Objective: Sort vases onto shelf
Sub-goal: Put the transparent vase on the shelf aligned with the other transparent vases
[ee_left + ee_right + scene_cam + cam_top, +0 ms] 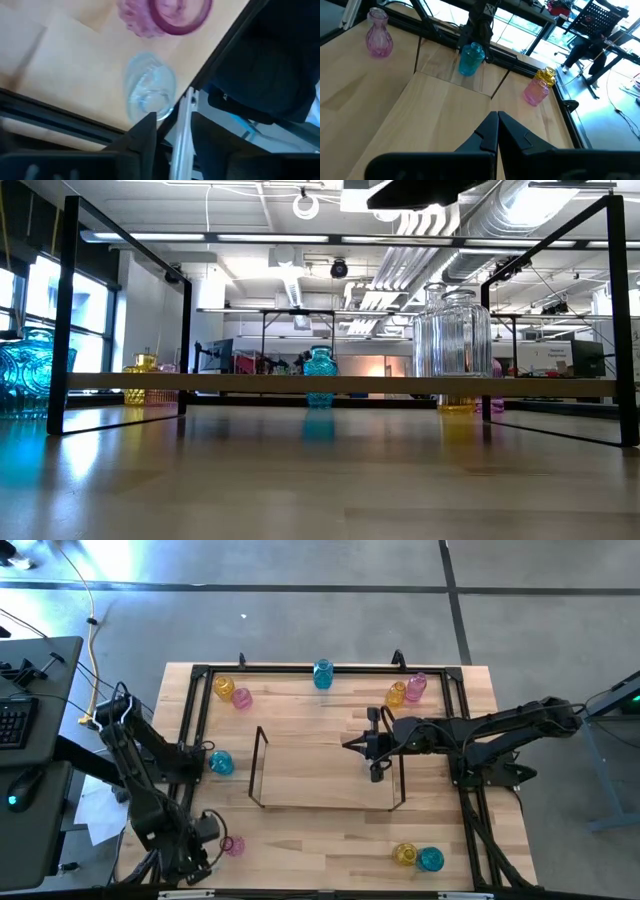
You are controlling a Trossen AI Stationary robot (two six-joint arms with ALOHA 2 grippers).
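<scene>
Right pincer, clenched and empty, hangs over the shelf at its right end, where a clear vase stands; left pincer, state unclear, sits at the desk's near-left corner, probably nearest another clear vase just right of it.
</scene>
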